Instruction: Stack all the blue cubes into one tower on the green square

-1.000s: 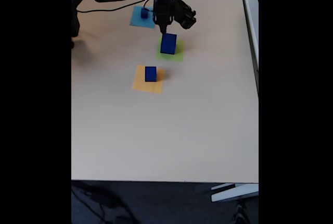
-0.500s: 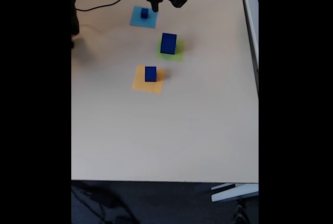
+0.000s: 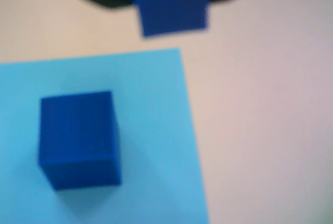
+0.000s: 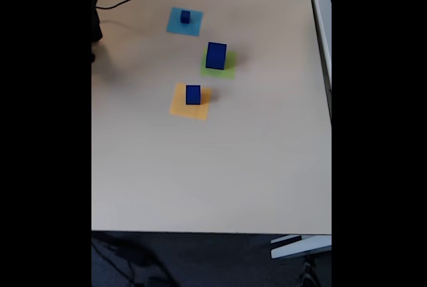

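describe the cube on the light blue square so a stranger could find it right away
In the fixed view, start at the beige table and go to its far end, where a light-blue square lies. The cube on it is the smallest of three dark-blue cubes; the others sit on green and orange squares.

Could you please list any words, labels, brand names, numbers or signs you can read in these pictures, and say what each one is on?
None can be read: the dark-blue cubes, the light-blue paper square, the light-green paper square and the orange-yellow paper square show plain faces in the fixed and wrist views.
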